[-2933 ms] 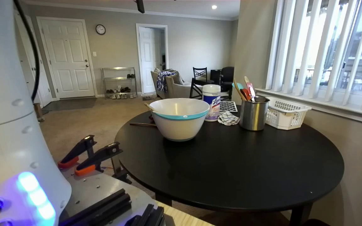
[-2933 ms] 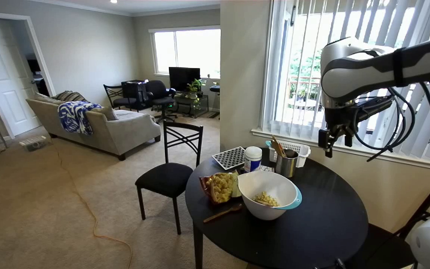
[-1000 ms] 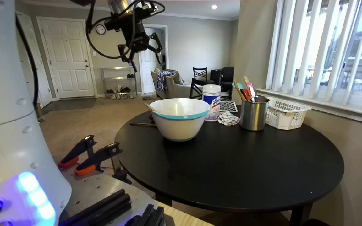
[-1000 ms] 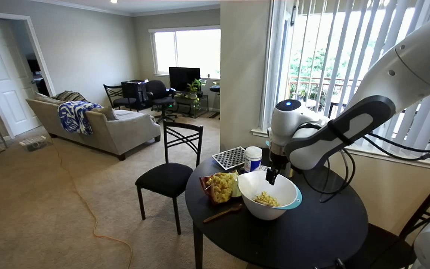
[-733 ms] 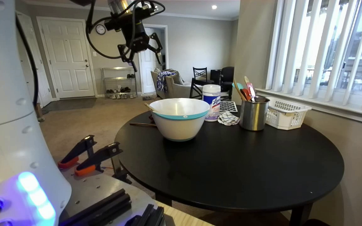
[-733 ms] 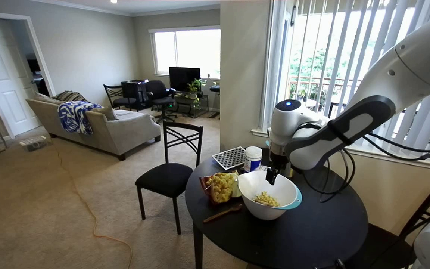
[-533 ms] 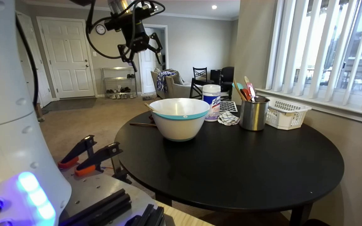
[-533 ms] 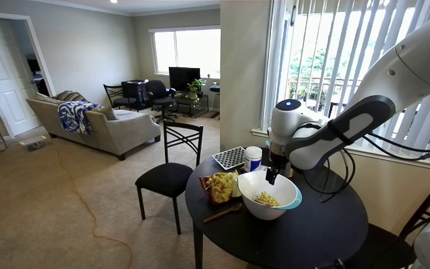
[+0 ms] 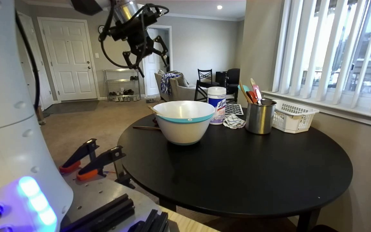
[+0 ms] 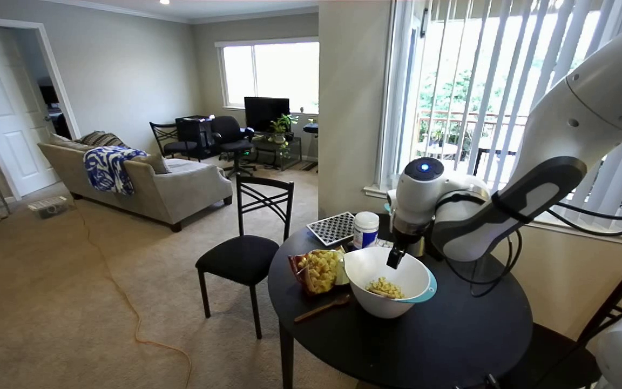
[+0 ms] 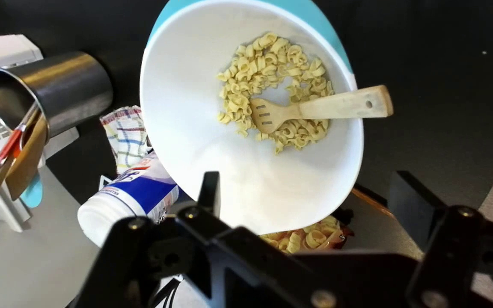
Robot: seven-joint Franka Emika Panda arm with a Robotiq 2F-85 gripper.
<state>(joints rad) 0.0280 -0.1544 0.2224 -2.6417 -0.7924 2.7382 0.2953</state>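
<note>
In both exterior views, daylight is entering through the vertical blinds (image 9: 332,48) at 2 o'clock. In an exterior view, the blue status lights (image 9: 39,203) are glaring at 8 o'clock; in an exterior view, the far window (image 10: 270,73) is clipping white near 11. In the wrist view, the mixing bowl (image 11: 178,85) is reflecting brightly and the gripper fingers (image 11: 413,209) at 4 and 7 are rendering soft.

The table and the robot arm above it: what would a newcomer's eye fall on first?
Probably the white bowl on the black table, with pasta and a slotted spoon in it, the handle jutting over the rim. Next comes the robot arm, its gripper hanging open, higher than the bowl. Then a steel pot of utensils, on the same table beside a white basket.
</note>
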